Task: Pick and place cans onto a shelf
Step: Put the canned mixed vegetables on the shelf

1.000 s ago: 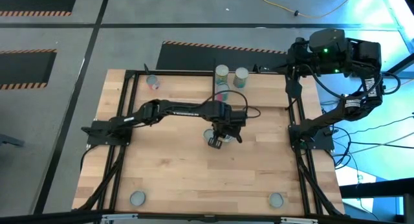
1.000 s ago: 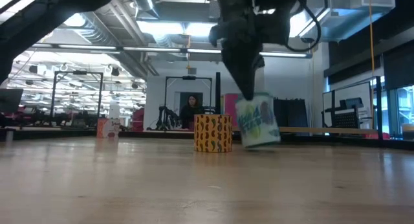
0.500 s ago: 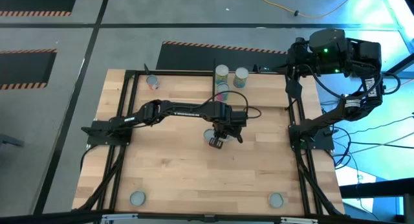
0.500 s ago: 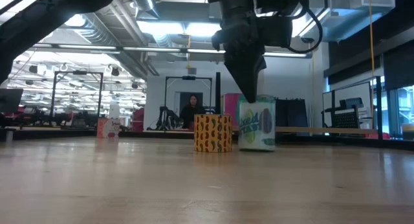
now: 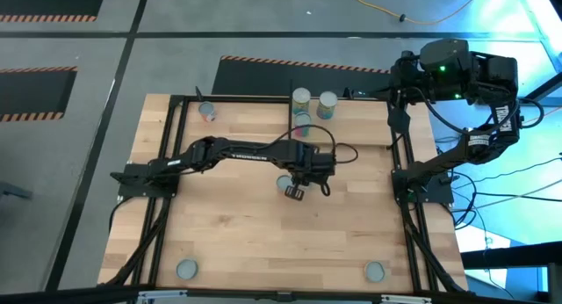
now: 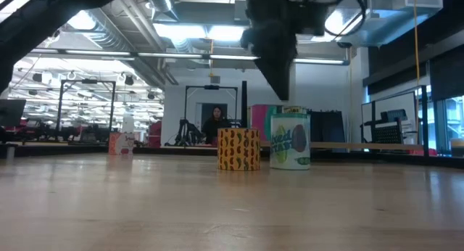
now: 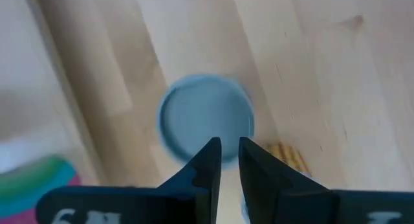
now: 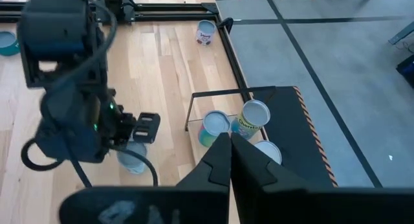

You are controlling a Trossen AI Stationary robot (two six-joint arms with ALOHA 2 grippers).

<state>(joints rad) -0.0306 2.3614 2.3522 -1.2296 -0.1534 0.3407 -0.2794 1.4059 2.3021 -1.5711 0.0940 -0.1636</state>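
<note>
Your left tool [image 5: 296, 192] hangs over the middle of the counter [image 5: 219, 242], pointing down, and it has nothing in it. In the left wrist view its two fingers [image 7: 206, 166] stand only a narrow gap apart, and the can with the silver-grey top [image 7: 206, 118] sits below and beyond their tips, not between them. The low view agrees: the dark tool [image 6: 279, 77] ends clear above that can [image 6: 290, 138], which stands upright on the counter with a pale green label, free of any grip. From above, only a sliver of this can [image 5: 284, 182] shows just beside the tool.

A yellow patterned can [image 6: 238, 149] stands just left of it in the low view, slightly nearer.

The shelf [image 5: 304, 110] is at the far edge of the counter, near the middle. Two cans [image 5: 301, 97] with round tops stand side by side there, and a third can [image 5: 301, 126] with a pink and green label sits just on the near side of them, partly under the arm. One can [image 5: 207, 112] stands at the far left of the counter, one [image 5: 186, 269] at the near left and one [image 5: 375, 271] at the near right.

Your right tool [image 8: 229, 146] waits raised off the far right corner, fingers pressed together on nothing.
</note>
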